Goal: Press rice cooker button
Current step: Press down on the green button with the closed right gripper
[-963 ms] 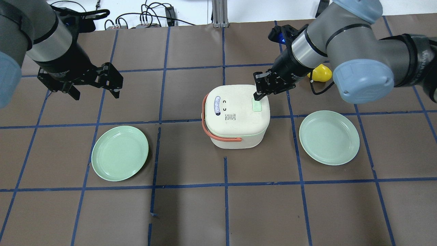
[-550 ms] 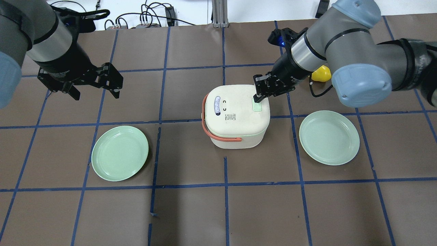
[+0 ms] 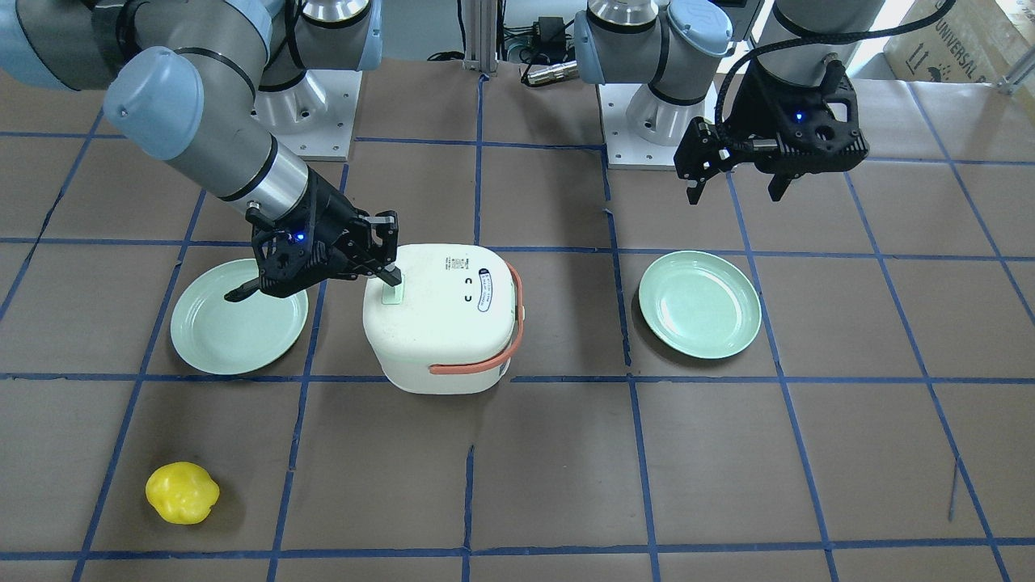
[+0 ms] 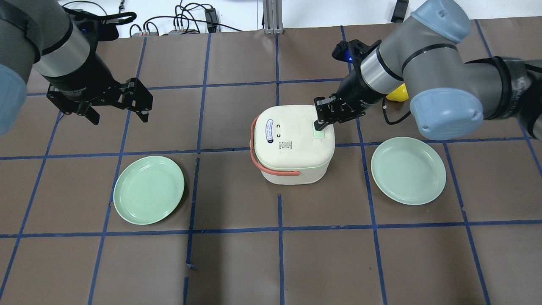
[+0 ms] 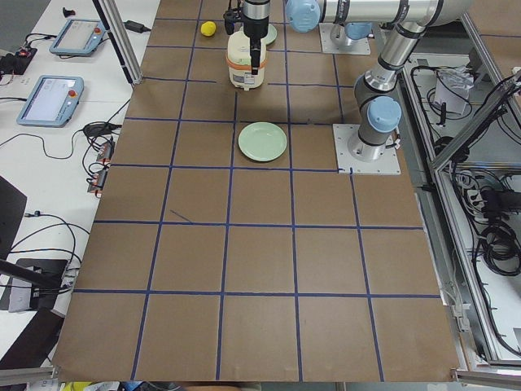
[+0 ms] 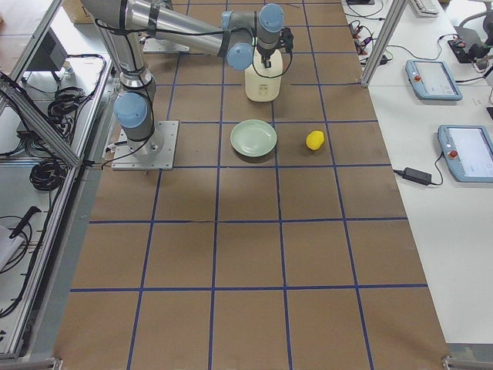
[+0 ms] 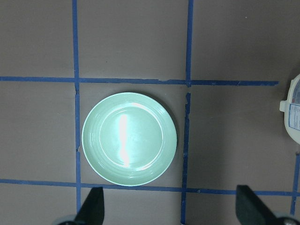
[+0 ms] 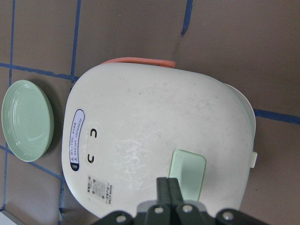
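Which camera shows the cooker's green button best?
Right wrist-mounted: the button is large and nearly whole. Overhead and front-facing show it small, partly under the right gripper; side views are too distant.

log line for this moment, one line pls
right gripper: shut, tip at green button on rice cooker lid, contact unclear | left gripper: open, away from rice cooker

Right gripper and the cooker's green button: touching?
Cannot tell. The front-facing view shows the right gripper tip over the green button, but its steep angle hides any gap.

Upright white rice cooker [image 4: 294, 144], green button [image 4: 319, 131]
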Tool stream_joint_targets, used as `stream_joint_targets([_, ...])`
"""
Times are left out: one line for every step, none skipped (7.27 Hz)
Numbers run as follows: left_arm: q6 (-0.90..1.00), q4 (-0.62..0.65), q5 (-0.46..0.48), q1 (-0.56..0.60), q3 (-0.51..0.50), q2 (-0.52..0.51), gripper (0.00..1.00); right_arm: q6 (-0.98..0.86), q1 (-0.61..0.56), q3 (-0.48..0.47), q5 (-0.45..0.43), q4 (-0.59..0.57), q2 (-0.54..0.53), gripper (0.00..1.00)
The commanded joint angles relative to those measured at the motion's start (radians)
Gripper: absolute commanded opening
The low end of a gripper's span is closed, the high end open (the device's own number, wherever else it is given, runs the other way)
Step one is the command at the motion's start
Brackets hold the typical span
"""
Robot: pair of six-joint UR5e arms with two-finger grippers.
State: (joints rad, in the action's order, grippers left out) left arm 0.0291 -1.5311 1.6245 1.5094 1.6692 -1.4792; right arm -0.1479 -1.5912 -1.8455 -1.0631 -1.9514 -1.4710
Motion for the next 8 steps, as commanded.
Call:
stream_joint_targets([0.0,0.0,0.0,0.0,0.0,0.0,1.0,-0.001,0.0,-0.009,0.0,-0.03,0.004,0.09])
stream_joint_targets([0.0,-0.001,0.0,0.0,0.0,0.0,1.0,-0.001,0.0,-0.009,0.0,-0.035,0.008,0.1])
stream_joint_targets([0.0,0.0,0.0,0.0,0.001,0.0,1.0,-0.005,0.0,-0.009,0.0,-0.035,0.008,0.1])
stream_joint_targets([0.0,-0.001,0.0,0.0,0.0,0.0,1.0,-0.01,0.0,-0.011,0.0,-0.046,0.008,0.1])
stream_joint_targets([0.0,0.0,0.0,0.0,0.0,0.0,1.0,-0.012,0.0,-0.017,0.0,-0.053,0.008,0.1])
stream_joint_targets([0.0,0.0,0.0,0.0,0.0,0.0,1.0,-0.012,0.0,-0.023,0.0,-0.082,0.011,0.12])
stream_joint_targets([0.002,-0.001,0.0,0.0,0.0,0.0,1.0,-0.013,0.0,-0.023,0.027,-0.086,0.014,0.12])
stream_joint_targets([0.0,0.0,0.0,0.0,0.0,0.0,1.0,-0.013,0.002,-0.032,0.032,-0.099,0.014,0.09])
